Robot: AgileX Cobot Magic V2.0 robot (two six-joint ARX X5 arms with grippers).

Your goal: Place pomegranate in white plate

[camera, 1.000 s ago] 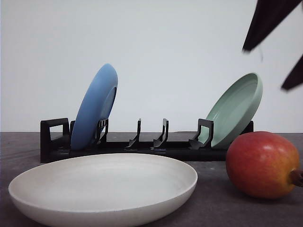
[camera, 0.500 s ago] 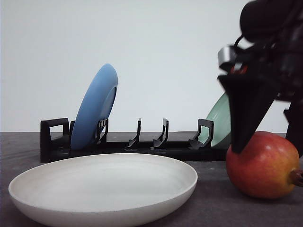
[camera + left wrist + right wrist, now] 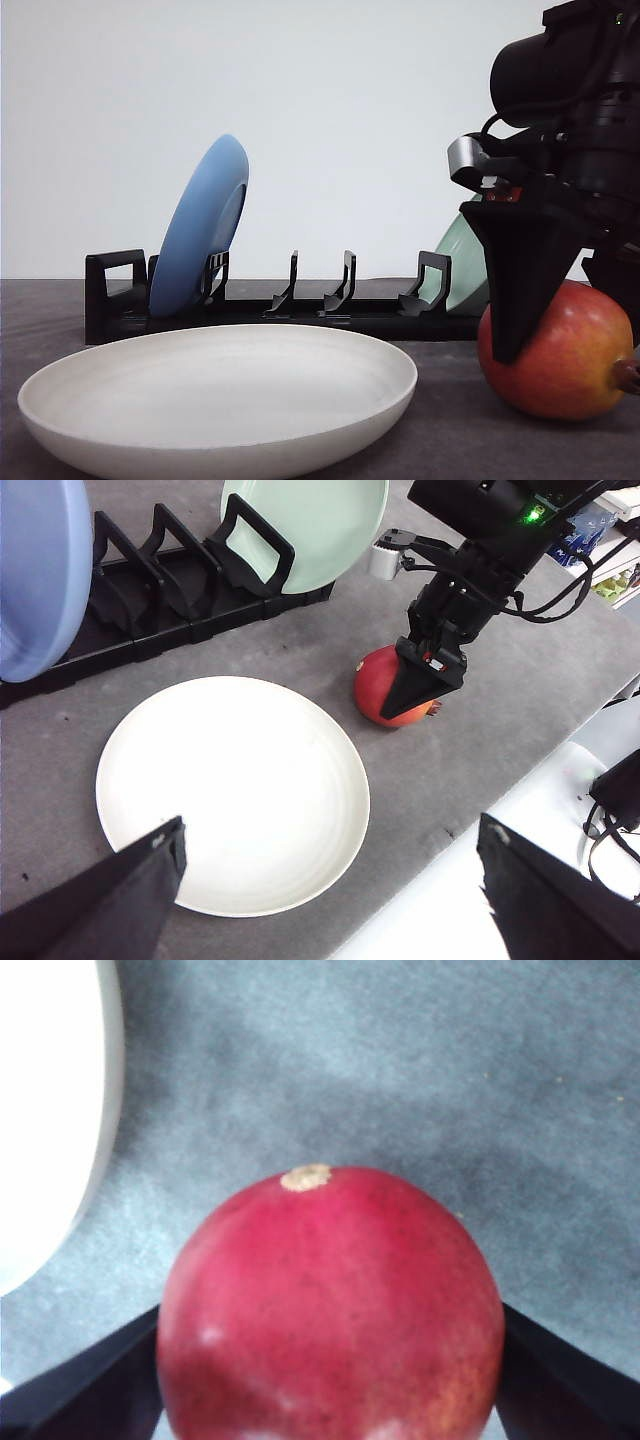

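Nearest the front camera, the white plate (image 3: 220, 395) lies bare on the grey counter (image 3: 300, 640). Just beside it to the right rests the pomegranate (image 3: 565, 350), its crown stub pointing right and its long axis roughly level. A second ago the right pincer (image 3: 570, 335) hung high above; it has since descended, fingers wide apart and straddling the fruit, not yet clamped, so a grasp seems imminent. The left pincer (image 3: 330, 880) hovers wide over the plate. Behind stands a rack (image 3: 270, 305) holding blue (image 3: 200, 225) and green (image 3: 310, 525) plates.
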